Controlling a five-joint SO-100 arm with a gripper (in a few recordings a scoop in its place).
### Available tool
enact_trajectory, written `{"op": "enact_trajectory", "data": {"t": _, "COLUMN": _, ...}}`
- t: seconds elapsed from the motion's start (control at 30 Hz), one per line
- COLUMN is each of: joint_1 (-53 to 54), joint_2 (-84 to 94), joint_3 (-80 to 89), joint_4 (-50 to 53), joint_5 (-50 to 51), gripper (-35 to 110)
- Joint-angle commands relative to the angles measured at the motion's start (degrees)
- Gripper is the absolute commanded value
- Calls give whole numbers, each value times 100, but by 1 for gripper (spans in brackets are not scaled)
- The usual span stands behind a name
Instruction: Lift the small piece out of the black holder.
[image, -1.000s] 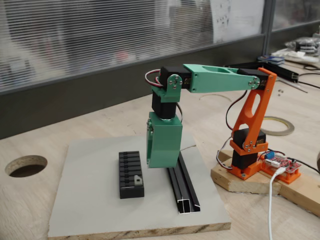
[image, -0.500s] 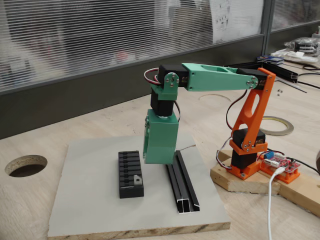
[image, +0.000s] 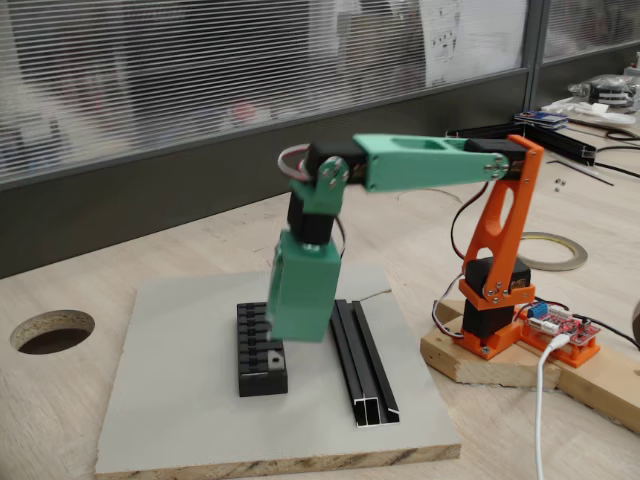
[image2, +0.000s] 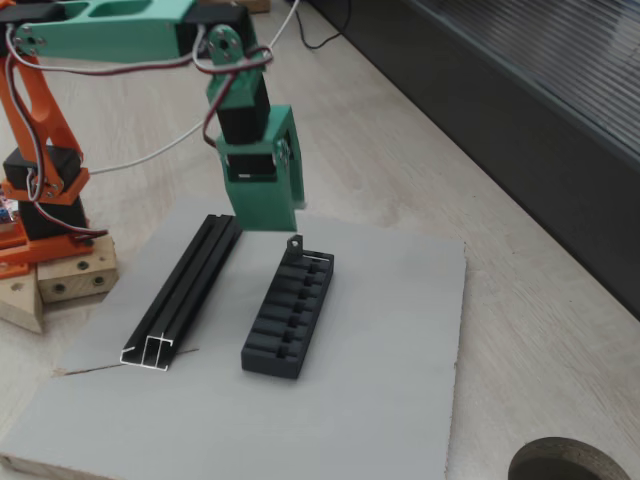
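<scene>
- My hand (image: 300, 335): above the holder (image: 262, 350); fingers part open.
- Piece (image: 273, 357): seated at holder's end; approach slanted, mostly sideways, not yet centred.

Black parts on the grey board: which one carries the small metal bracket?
The black holder, the short slotted block, left of the long black rail in this fixed view. The small piece sits at its near end; the rail carries nothing.

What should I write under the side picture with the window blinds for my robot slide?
Green gripper hovers above the slotted black rectangular holder where the tiny light-grey metal bracket sits, on a grey board.
</scene>
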Motion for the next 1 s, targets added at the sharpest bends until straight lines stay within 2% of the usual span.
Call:
{"op": "enact_trajectory", "data": {"t": 0.0, "joint_1": -70, "joint_2": -123, "joint_3": -26, "joint_4": -35, "joint_5": 18, "gripper": 30}}
{"op": "enact_trajectory", "data": {"t": 0.8, "joint_1": 9, "joint_2": -202, "joint_3": -18, "joint_4": -62, "joint_5": -9, "gripper": 30}}
{"op": "enact_trajectory", "data": {"t": 0.97, "joint_1": 9, "joint_2": -729, "joint_3": -114, "joint_4": -70, "joint_5": -9, "gripper": 30}}
